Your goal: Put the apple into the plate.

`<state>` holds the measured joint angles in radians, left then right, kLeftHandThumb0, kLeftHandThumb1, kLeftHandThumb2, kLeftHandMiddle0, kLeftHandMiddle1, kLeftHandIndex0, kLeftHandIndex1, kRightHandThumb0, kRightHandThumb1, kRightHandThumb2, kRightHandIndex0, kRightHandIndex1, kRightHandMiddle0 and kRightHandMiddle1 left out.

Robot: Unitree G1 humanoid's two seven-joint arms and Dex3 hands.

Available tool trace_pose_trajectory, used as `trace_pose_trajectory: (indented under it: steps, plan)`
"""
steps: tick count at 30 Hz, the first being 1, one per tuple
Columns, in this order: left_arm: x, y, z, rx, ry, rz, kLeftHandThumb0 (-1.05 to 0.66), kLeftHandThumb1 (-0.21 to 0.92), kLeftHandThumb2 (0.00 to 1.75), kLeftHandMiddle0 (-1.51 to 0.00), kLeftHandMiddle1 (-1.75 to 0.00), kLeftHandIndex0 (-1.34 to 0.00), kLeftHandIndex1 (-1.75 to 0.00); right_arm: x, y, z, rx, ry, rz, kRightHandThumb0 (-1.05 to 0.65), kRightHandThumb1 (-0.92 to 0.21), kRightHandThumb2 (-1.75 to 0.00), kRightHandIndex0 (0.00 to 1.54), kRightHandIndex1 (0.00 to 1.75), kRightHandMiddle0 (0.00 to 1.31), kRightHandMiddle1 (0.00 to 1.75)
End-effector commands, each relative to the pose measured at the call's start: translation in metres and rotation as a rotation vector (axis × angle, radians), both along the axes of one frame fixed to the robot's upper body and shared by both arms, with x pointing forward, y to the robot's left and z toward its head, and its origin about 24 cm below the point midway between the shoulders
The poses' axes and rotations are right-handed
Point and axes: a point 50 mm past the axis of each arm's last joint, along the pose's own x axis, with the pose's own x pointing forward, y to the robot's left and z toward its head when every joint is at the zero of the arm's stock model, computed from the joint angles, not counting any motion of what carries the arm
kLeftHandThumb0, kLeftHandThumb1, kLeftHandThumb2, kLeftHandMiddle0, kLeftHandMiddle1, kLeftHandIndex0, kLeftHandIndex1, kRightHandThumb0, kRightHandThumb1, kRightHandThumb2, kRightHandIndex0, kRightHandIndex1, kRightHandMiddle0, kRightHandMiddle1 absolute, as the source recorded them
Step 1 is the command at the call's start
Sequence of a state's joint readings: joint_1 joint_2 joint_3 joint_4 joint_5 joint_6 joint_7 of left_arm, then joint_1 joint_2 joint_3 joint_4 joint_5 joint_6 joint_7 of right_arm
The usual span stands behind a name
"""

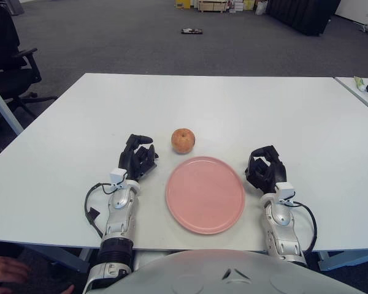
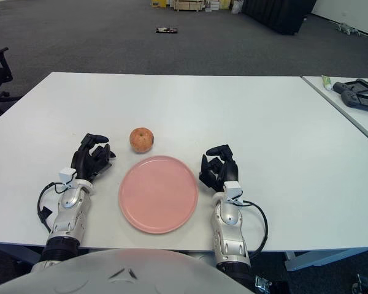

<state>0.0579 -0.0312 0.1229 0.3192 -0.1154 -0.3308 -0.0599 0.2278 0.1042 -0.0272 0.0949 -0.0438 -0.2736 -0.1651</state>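
Nearest the camera, at the bottom centre of the frame, sits the robot's rounded grey torso shell, blurred at the lower edge. Just above it, the white rectangular desk fills most of the view. A round, flat, pink plate lies at lower centre of the frame, close to the desk's near edge. The left hand, black-fingered on a silver forearm, shows to the left of the plate, well clear of its rim, fingers loosely curled and holding nothing. The right hand shows just right of the plate, its fingers likewise bent inward and empty. A small, round, reddish-yellow apple stands on the desk just above the plate's upper-left rim, apart from it, and to the upper right of the left hand, untouched by either hand.
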Motion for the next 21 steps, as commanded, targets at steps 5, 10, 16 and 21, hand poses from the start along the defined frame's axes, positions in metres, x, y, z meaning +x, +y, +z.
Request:
trace_pose_trajectory:
  steps: [5, 10, 16, 21]
  plan:
    - [-0.003, 0.001, -0.006, -0.003, 0.042, 0.008, -0.39, 0.64, 0.91, -0.57, -1.75, -0.37, -1.75, 0.002, 0.001, 0.004, 0.011, -0.024, 0.001, -0.40, -0.60, -0.96, 0.72, 1.75, 0.39, 1.75]
    - [-0.003, 0.001, -0.006, -0.001, 0.038, 0.007, -0.39, 0.64, 0.91, -0.57, -1.75, -0.36, -1.75, 0.002, 0.002, 0.004, 0.013, -0.020, 0.000, -0.40, -0.60, -0.96, 0.72, 1.75, 0.39, 1.75]
    - [-0.001, 0.001, -0.004, -0.004, 0.026, 0.003, -0.39, 0.66, 0.89, -0.56, -1.75, -0.35, -1.75, 0.002, 0.002, 0.003, 0.015, -0.011, -0.001, -0.40, -0.60, -0.96, 0.72, 1.75, 0.39, 1.75]
    - [0.007, 0.000, 0.005, 0.114, -0.008, 0.011, -0.39, 0.66, 0.89, -0.54, -1.75, -0.36, -1.75, 0.002, 0.003, 0.003, 0.007, -0.010, 0.005, -0.40, -0.61, -0.95, 0.73, 1.75, 0.39, 1.75]
